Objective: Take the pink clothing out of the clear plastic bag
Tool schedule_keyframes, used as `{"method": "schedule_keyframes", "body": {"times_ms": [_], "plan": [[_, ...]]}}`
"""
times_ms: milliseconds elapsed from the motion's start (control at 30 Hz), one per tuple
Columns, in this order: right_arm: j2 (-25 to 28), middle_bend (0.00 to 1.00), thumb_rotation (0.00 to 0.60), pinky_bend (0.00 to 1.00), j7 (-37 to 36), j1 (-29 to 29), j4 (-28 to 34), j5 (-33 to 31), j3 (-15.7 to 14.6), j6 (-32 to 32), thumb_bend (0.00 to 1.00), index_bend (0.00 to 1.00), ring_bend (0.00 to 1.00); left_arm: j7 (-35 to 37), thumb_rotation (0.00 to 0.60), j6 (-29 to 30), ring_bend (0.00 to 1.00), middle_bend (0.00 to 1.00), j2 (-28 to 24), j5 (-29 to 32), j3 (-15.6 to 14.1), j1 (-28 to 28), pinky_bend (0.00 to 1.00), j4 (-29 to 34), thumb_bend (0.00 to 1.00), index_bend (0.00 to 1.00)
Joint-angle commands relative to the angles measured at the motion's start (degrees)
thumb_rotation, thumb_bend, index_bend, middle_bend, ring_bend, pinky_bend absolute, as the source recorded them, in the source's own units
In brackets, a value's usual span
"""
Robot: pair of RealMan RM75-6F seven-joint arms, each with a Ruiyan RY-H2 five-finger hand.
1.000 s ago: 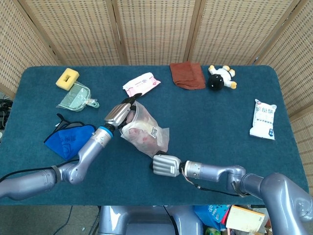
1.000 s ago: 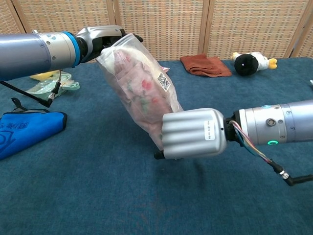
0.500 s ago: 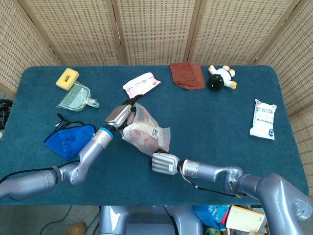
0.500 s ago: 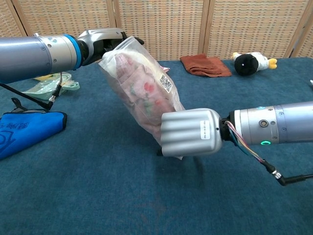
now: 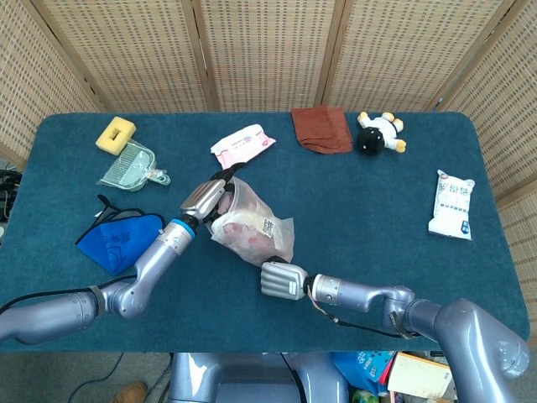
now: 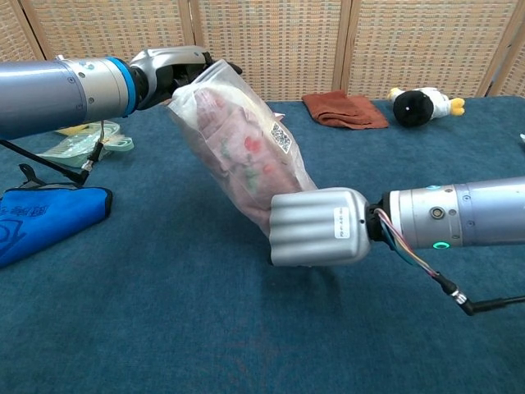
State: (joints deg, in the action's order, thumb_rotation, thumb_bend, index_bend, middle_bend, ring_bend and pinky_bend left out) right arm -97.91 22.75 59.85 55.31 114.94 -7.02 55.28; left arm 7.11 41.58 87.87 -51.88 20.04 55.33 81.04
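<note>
The clear plastic bag [image 5: 254, 229] [image 6: 243, 144] hangs tilted above the table with the pink flowered clothing [image 6: 246, 156] still inside. My left hand [image 5: 206, 196] [image 6: 171, 67] grips the bag's top end. My right hand [image 5: 281, 280] [image 6: 318, 227] shows its back, with its fingers curled against the bag's lower end. That corner of the bag is hidden behind the hand, so I cannot see whether the fingers hold it.
Blue cloth bag [image 5: 117, 239] [image 6: 37, 215] lies at the left. Further back are a green dustpan [image 5: 130, 168], yellow sponge [image 5: 116, 133], wipes pack [image 5: 243, 144], brown cloth [image 5: 321, 128] [image 6: 344, 110] and black-and-white plush toy [image 5: 379, 133] [image 6: 422, 104]. A white packet [image 5: 451, 204] lies at the right.
My right hand has barely moved, and now covers the bag's bottom corner. The left hand and the bag's top have barely shifted.
</note>
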Motion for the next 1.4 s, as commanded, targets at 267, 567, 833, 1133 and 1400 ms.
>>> {"method": "schedule_keyframes", "body": {"times_ms": [267,567,833,1133,1400], "plan": [[-0.7,1.00,0.600,1.00,-0.6,0.3,-0.4,-0.8,-0.1,-0.3,0.54,0.67,0.97,0.4,0.600,-0.1,0.00,0.00,0.1,-0.1,-0.1,-0.1,0.00,0.0,0.42,0.73],[-1.5,1.00,0.600,1.00,-1.4,0.6,-1.3,-0.8,-0.6,0.4,0.71,0.74,0.97,1.0,0.600,-0.2,0.00,0.00,-0.2,-0.2,0.0,-0.3,0.00,0.1,0.42,0.73],[-0.8,1.00,0.600,1.00,-1.3,0.5,-2.0,-0.5,-1.4,1.0,0.73,0.75,0.96,2.7,0.600,0.1,0.00,0.00,-0.8,-0.9,0.7,-0.9,0.00,0.8,0.42,0.73],[2.8,1.00,0.600,1.00,0.2,-0.5,-1.2,-0.2,-3.0,1.9,0.76,0.76,0.97,6.7,0.600,0.8,0.00,0.00,-2.5,-2.5,1.8,-2.8,0.00,2.3,0.42,0.73],[8.3,1.00,0.600,1.00,2.0,-2.2,0.5,-0.4,-4.6,2.7,0.76,0.76,0.97,10.6,0.600,1.7,0.00,0.00,-5.2,-5.1,2.1,-5.5,0.00,3.1,0.42,0.73]]}}
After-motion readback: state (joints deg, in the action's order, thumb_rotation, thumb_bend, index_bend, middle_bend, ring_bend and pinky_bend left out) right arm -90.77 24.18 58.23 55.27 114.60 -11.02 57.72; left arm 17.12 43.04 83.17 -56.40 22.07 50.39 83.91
